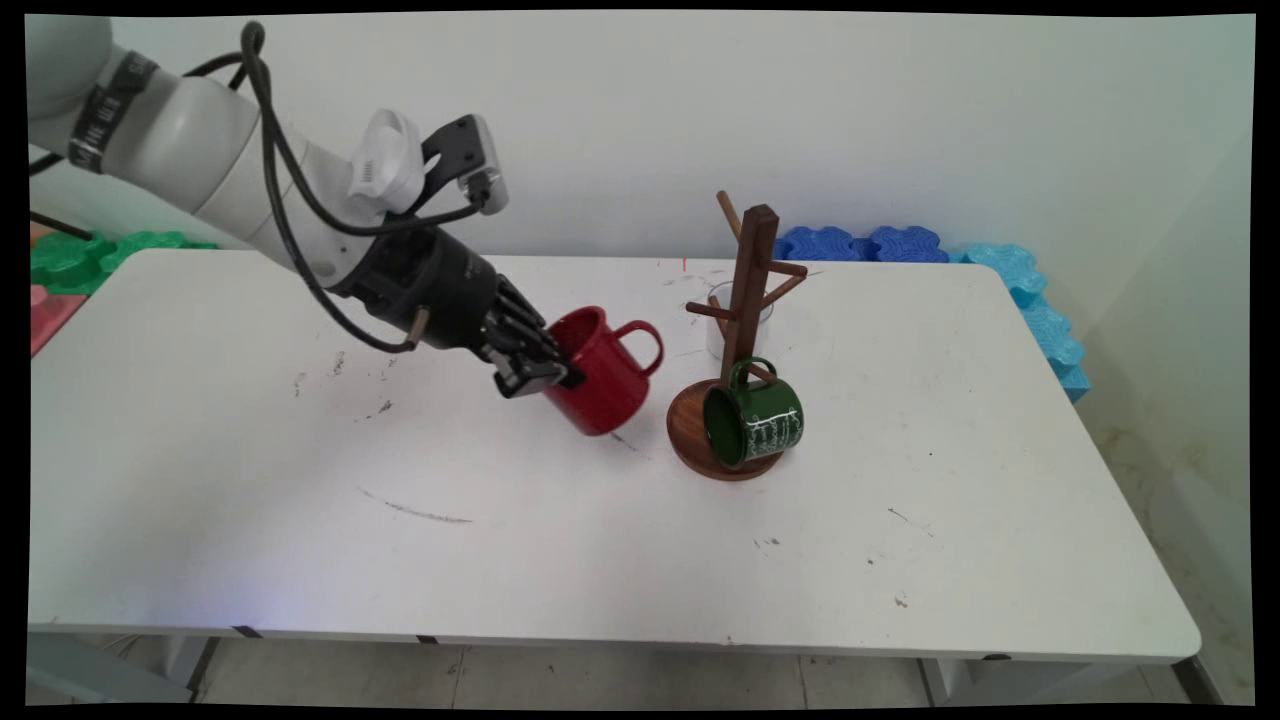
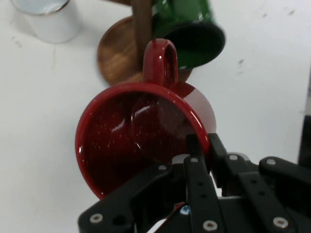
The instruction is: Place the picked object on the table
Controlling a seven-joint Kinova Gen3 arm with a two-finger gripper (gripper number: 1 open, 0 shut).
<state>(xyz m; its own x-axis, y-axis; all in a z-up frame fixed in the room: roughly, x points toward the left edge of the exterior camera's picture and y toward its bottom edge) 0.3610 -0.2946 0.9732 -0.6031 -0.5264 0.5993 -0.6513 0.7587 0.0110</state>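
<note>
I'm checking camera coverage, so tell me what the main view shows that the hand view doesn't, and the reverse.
Only the main view shows the white arm, the wooden mug tree's pegs, and blue foam tiles behind the white table. Only the hand view shows the red enamel mug's speckled inside and one finger inside its rim. Both show the black gripper clamped on that mug, the hanging green mug and the white cup.

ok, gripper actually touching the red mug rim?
Touching. The hand view shows the gripper with one finger inside the red mug and one outside, clamped on its rim; the main view agrees, the mug tilted off the table.
</note>
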